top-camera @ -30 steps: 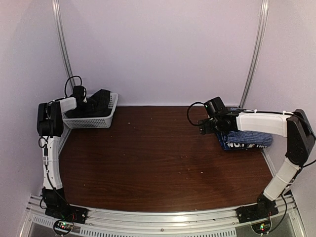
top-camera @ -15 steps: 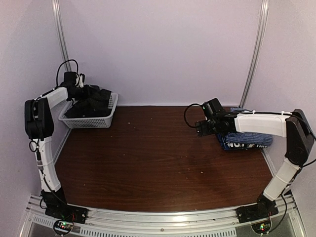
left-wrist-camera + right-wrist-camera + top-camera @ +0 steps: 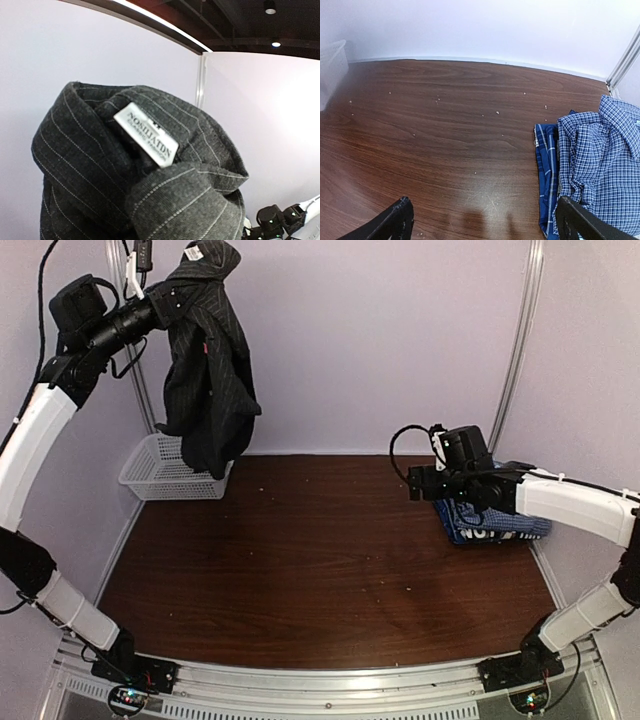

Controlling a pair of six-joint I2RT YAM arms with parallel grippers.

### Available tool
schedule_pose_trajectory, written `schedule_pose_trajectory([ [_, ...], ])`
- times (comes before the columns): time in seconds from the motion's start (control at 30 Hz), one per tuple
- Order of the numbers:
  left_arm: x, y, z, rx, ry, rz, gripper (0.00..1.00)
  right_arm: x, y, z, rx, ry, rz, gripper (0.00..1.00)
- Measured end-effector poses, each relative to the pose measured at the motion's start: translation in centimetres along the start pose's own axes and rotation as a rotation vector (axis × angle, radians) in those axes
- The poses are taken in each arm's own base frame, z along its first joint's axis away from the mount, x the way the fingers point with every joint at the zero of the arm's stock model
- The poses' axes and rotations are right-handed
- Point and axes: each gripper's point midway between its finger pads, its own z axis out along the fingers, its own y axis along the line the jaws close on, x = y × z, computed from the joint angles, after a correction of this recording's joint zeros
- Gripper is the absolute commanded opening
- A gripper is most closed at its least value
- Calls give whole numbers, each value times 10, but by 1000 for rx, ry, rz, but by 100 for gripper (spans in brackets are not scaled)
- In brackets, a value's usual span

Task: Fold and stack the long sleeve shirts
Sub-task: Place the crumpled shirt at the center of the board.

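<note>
Black pinstripe shirt (image 3: pixel 210 370) is up in the air at the far left corner, dangling from the left gripper (image 3: pixel 178 292), w/ that arm stretched high against the back wall. Can't see the fingers, cloth's bunched over them, but the whole shirt hangs off that one spot, so it's clamped on the fabric near the collar. Left wrist cam shows dark striped cloth w/ a white neck label (image 3: pixel 147 134) facing the lens. Shirt's lower end hangs in front of the white mesh basket (image 3: pixel 150 480), at its right side; touching or not, can't tell. Over at the right edge of the table (image 3: pixel 320 570) sits the folded pile: blue-white checked shirt (image 3: pixel 520 527) on top, navy shirt (image 3: pixel 478 536) w/ white lettering under it. Right gripper (image 3: pixel 418 484) hovers over the pile's left edge, fingers (image 3: pixel 395 222) spread wide, nothing btwn them.
</note>
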Motion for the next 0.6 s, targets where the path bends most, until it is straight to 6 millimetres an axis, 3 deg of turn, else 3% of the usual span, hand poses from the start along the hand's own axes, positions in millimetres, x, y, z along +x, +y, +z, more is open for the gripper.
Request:
schedule_pose_trajectory([
  [0.07, -2, -28, 1, 66, -4, -12, 0, -6, 0, -10, -19, -22, 13, 100],
  [0.17, 16, -53, 8, 128, 29, -49, 0, -12, -2, -28, -50, -57, 37, 100],
  [0.3, 72, -76, 34, 194, 141, -124, 0, -19, -6, -54, -92, -102, 61, 100],
  [0.43, 165, -106, 75, 252, 308, -197, 4, -28, -7, -83, -151, -161, 83, 100],
  [0.57, 282, -149, 102, 288, 512, -241, 15, -33, -15, -106, -167, -204, 100, 100],
  [0.6, 320, -166, 106, 305, 574, -243, 16, -34, -17, -110, -164, -210, 105, 100],
])
